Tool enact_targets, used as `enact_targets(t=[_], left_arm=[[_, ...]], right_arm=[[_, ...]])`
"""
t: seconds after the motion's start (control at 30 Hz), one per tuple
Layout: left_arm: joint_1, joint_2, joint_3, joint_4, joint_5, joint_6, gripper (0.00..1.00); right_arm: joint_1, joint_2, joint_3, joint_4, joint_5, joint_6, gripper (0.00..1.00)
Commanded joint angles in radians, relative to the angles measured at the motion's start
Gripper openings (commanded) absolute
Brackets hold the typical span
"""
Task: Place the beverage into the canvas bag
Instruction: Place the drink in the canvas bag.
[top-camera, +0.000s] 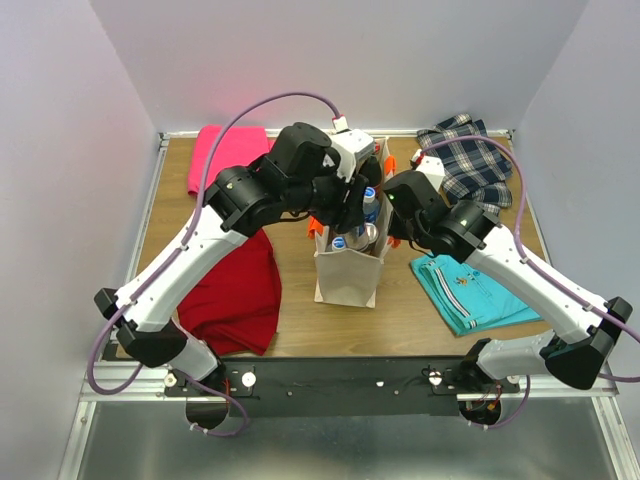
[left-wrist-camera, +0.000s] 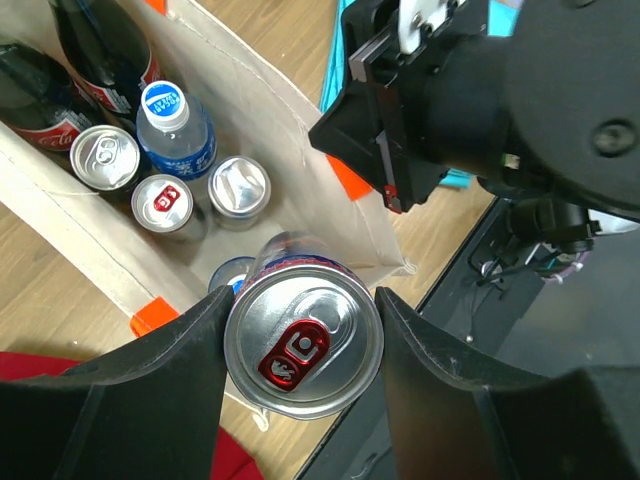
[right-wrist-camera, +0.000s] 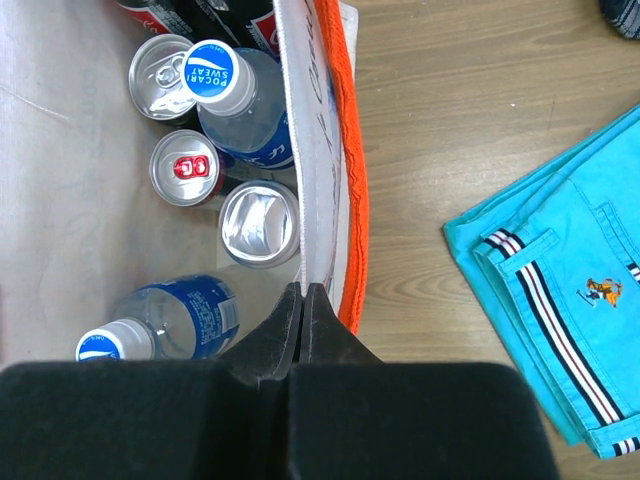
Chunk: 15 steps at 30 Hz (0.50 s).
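Left wrist view gave us the clearest look. The left gripper (left-wrist-camera: 303, 338) was clamped on the beverage can (left-wrist-camera: 303, 350), a silver can with a red pull tab, with a black finger (left-wrist-camera: 165, 375) pressed against each side. The can sat upright between the jaws, clear of the table and over the open mouth of the canvas bag (left-wrist-camera: 300, 130), close to one end wall. Just beneath the can we saw part of a standing bottle (left-wrist-camera: 228, 275) peeking out. Farther from the fingers, down in the bag, a red-tabbed can (left-wrist-camera: 162, 200) stood between two plain silver ones. Beyond them were a Pocari Sweat bottle (left-wrist-camera: 170, 120) and dark cola bottles (left-wrist-camera: 70, 60).

On the right wrist view, the right gripper (right-wrist-camera: 303, 305) was pinched tight on the rim of the bag's side wall, with the canvas caught between its fingertips. The drinks stood on the inner side of those fingers. On the outer side an orange strap (right-wrist-camera: 348, 170) ran along the wall. Beyond that, a turquoise garment (right-wrist-camera: 560, 300) lay on the wooden table (right-wrist-camera: 450, 120).

From the top external view we saw both grippers meeting over the upright bag. A red cloth (top-camera: 235, 295) lay under the left arm, with a pink cloth (top-camera: 225, 150) behind it. A plaid shirt (top-camera: 470, 160) lay behind the right arm.
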Motion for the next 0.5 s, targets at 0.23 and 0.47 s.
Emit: enact_targets(t=[0.23,0.47], left_arm=[[-0.043,0.035,-0.042,0.136,-0.023,-0.012,0.0],[-0.054,0.033,-0.134,0.176,-0.032,-0.021,0.0]], right_arm=[[-0.002,-0.062,0.042,0.073,0.035,0.018,0.01],[-0.002,-0.062,0.055,0.093,0.028,0.018,0.01]])
